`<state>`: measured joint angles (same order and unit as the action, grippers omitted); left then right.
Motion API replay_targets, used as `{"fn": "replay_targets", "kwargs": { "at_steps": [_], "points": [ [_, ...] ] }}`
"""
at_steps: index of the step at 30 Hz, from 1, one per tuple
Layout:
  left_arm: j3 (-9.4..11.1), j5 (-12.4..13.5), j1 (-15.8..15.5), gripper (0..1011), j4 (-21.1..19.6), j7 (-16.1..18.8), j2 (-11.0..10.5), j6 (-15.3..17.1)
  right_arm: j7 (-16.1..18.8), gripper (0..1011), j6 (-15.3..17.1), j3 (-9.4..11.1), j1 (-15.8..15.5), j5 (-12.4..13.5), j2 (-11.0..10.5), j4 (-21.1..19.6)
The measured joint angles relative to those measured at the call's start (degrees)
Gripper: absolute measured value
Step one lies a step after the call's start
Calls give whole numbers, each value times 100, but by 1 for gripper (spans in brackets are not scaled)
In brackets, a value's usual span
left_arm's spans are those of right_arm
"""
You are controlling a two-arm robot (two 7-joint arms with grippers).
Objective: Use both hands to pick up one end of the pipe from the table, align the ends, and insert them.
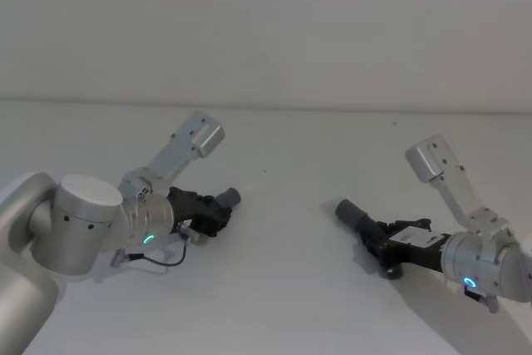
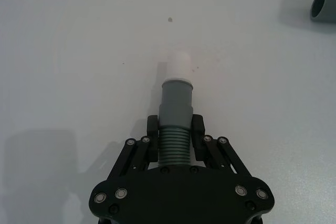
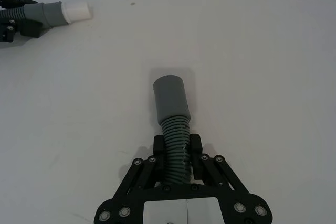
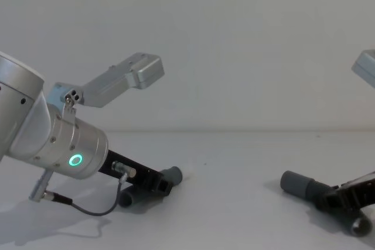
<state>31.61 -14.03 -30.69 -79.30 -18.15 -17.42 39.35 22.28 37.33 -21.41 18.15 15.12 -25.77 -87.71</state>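
Note:
The pipe is in two pieces, far apart on the white table [image 1: 283, 288]. My left gripper [image 2: 175, 127] is shut on the ribbed part of the left piece, just behind its grey cuff [image 2: 176, 103], from which a white tip [image 2: 177, 66] sticks out. My right gripper [image 3: 177, 145] is shut on the ribbed part of the right piece, behind its plain grey cuff [image 3: 171, 98]. In the head view the left cuff [image 1: 229, 198] and right cuff [image 1: 351, 214] point toward each other across a wide gap. Both pieces stay low by the table, and their dark rear ends [image 4: 128, 198] touch it.
A pale wall [image 1: 266, 22] rises behind the table's far edge. Bare table surface lies between the two cuffs. A thin black cable [image 4: 88, 208] loops under the left wrist.

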Motion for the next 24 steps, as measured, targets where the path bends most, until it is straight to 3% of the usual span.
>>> {"fn": "replay_targets", "kwargs": {
  "at_steps": [13, 24],
  "points": [
    [-10, -5, -2, 357, -10, -44, 4, -2, 3, 283, -14, 0, 0, -2, 3, 4],
    [-7, 3, -59, 357, -208, -229, -16, -265, 96, 283, -474, -4, 0, -2, -37, -45]
  ]
}}
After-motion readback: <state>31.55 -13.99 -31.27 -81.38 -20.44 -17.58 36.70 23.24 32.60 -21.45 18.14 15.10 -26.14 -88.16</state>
